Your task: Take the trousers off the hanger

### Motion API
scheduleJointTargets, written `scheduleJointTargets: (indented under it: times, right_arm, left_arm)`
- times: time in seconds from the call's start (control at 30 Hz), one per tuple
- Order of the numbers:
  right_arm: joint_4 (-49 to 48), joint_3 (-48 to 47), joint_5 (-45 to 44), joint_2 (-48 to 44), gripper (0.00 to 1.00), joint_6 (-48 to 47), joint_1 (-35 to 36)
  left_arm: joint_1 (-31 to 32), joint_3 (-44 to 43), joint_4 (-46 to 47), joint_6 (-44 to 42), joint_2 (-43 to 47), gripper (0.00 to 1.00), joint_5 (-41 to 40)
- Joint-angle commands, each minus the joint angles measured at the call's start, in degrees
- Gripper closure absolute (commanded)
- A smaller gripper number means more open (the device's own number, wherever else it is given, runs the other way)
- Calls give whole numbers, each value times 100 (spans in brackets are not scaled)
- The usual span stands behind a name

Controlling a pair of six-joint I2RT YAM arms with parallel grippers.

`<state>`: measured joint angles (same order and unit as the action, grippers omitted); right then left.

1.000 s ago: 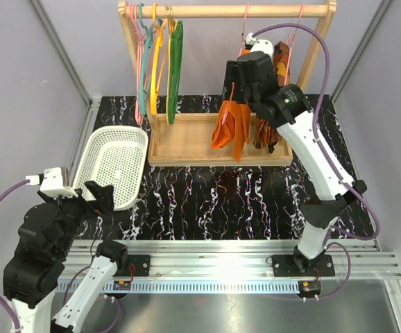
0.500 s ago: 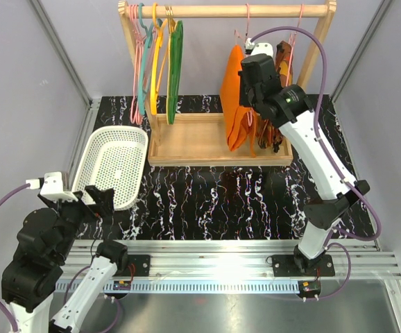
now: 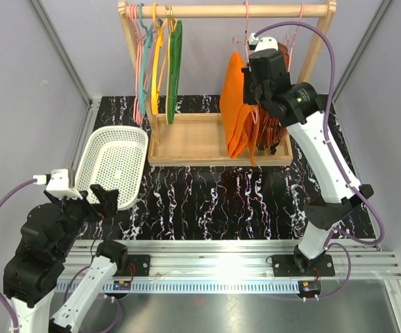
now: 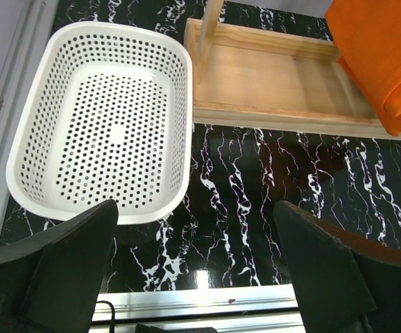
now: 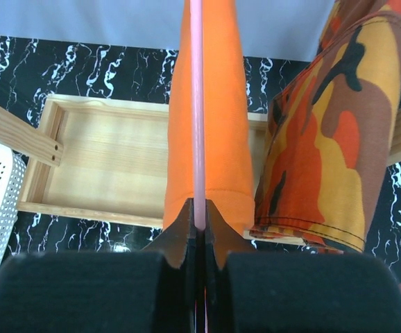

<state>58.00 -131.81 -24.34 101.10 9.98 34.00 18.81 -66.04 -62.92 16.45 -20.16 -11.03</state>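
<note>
The plain orange trousers [image 3: 234,104] [image 5: 218,132] hang folded over the thin pink wire hanger [image 3: 246,24] on the wooden rail. In the right wrist view the hanger's pink wire [image 5: 198,104] runs straight down in front of the trousers. My right gripper [image 3: 257,69] [image 5: 199,216] is shut on that wire, which sits pinched between the fingertips. My left gripper [image 3: 98,198] [image 4: 195,222] is open and holds nothing, low at the near left beside the basket. Its view catches a lower corner of the trousers [image 4: 388,62].
A camouflage-patterned garment [image 5: 332,139] [image 3: 271,133] hangs just right of the trousers. Several thick coloured hangers [image 3: 160,62] hang at the left of the rail [image 3: 207,10]. The rack's wooden base tray [image 3: 186,142] lies below. A white perforated basket [image 3: 89,149] [image 4: 180,132] lies at the left.
My right gripper has closed on the pink hanger wire and shifted a little sideways. The trousers went from bunched and swinging to hanging flat. The left arm has barely shifted.
</note>
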Motion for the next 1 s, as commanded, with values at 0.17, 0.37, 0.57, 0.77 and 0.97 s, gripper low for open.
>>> scheduleJointTargets:
  times: [0.17,0.37,0.57,0.77,0.97]
  right_arm:
    - [-825,-872,-18,-424,100,-119,-34]
    - [-931,-1338,-123,-293,100,-286,-34]
    - [-1114,-1734,-89,-310,100,-295,-34]
    - [-1054,-1235,61,-880,100,92,106]
    - [-1124,400,-413,-1961,100,759,616]
  left_arm:
    - [18,73,438,95,-277,1,1040]
    - [18,443,807,333,-304,1,1384]
    - [18,732,1027,535,-383,1,1515]
    - [18,838,1255,684,-409,1,1586]
    - [18,750,1176,676,-682,1,1252]
